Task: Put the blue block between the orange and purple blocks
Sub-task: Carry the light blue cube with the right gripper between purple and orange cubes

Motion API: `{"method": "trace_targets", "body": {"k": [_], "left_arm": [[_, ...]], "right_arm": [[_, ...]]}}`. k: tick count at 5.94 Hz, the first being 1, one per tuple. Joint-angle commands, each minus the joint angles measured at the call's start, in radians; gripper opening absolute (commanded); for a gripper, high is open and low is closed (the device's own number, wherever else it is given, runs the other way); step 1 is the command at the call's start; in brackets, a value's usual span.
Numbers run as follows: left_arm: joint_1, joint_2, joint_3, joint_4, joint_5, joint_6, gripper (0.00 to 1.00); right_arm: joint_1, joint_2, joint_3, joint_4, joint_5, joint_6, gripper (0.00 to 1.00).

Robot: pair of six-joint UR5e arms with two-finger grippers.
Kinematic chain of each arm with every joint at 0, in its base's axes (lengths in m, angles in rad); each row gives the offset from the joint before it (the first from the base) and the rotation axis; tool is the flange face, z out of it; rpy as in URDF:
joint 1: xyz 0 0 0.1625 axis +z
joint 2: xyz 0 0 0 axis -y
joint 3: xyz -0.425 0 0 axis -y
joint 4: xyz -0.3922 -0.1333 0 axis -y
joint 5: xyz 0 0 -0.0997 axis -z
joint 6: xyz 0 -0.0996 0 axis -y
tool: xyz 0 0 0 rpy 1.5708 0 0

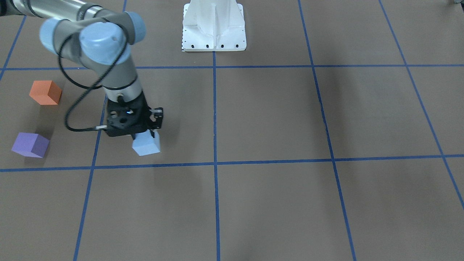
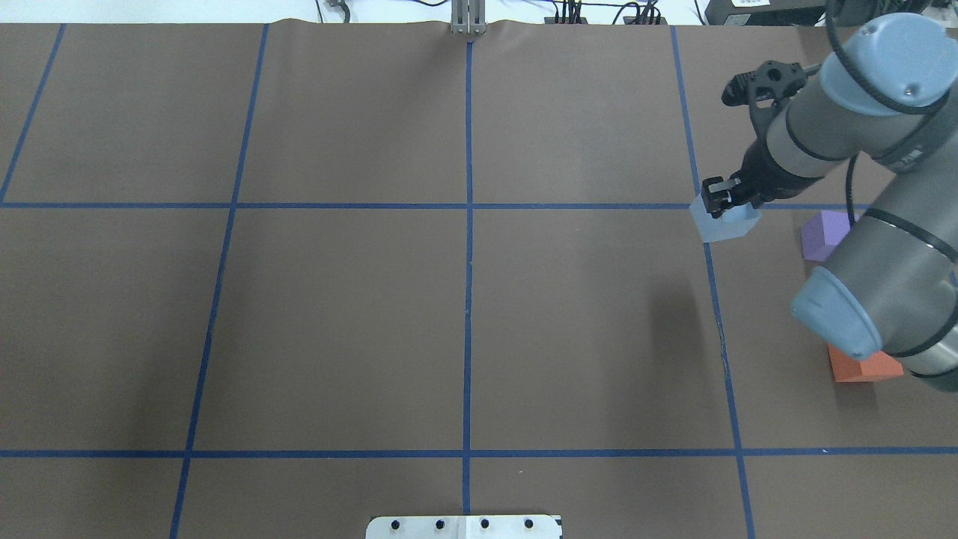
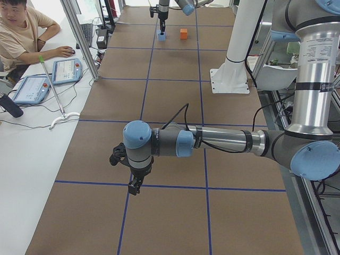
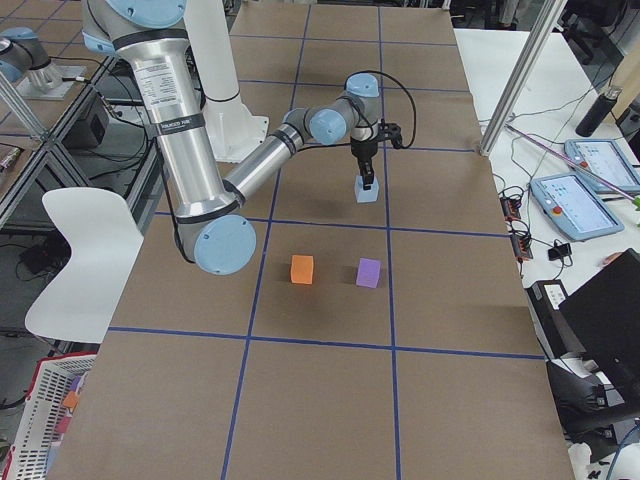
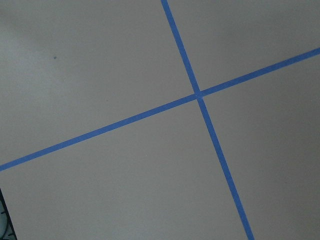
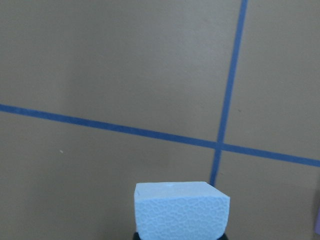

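Note:
My right gripper [image 1: 145, 137] is shut on the light blue block [image 1: 146, 145], holding it by its top, well above the brown table. The block fills the bottom of the right wrist view [image 6: 182, 210]. The orange block [image 1: 45, 92] and the purple block [image 1: 30, 144] sit apart on the table, further out on my right side, with a gap between them. In the overhead view the blue block [image 2: 722, 222] is left of the purple block [image 2: 822, 234]; my arm partly hides the orange block [image 2: 864, 367]. My left gripper [image 3: 135, 186] hangs over the table's left end; I cannot tell whether it is open.
The white robot base [image 1: 214, 27] stands at the table's middle, on my side. Blue tape lines [image 1: 214, 116] divide the table into squares. An operator [image 3: 21, 32] sits at a side bench with tablets [image 3: 65, 70].

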Motion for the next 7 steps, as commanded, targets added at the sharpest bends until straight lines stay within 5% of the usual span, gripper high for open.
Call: {"method": "trace_targets", "body": {"k": [1, 4, 5, 7], "left_arm": [[0.002, -0.001, 0.001, -0.01, 0.0, 0.0, 1.0], [0.002, -0.001, -0.002, -0.013, 0.0, 0.001, 1.0], [0.002, -0.001, -0.001, -0.027, 0.0, 0.0, 1.0], [0.002, -0.001, -0.002, -0.034, 0.0, 0.0, 1.0]], "right_arm": [[0.065, -0.235, 0.014, 0.157, 0.016, -0.059, 0.13], [0.101, -0.304, -0.078, 0.233, 0.026, -0.103, 0.42], [0.099, -0.296, -0.104, 0.239, 0.028, -0.097, 0.62], [0.095, -0.305, -0.101, 0.285, 0.032, -0.027, 0.71]]}}
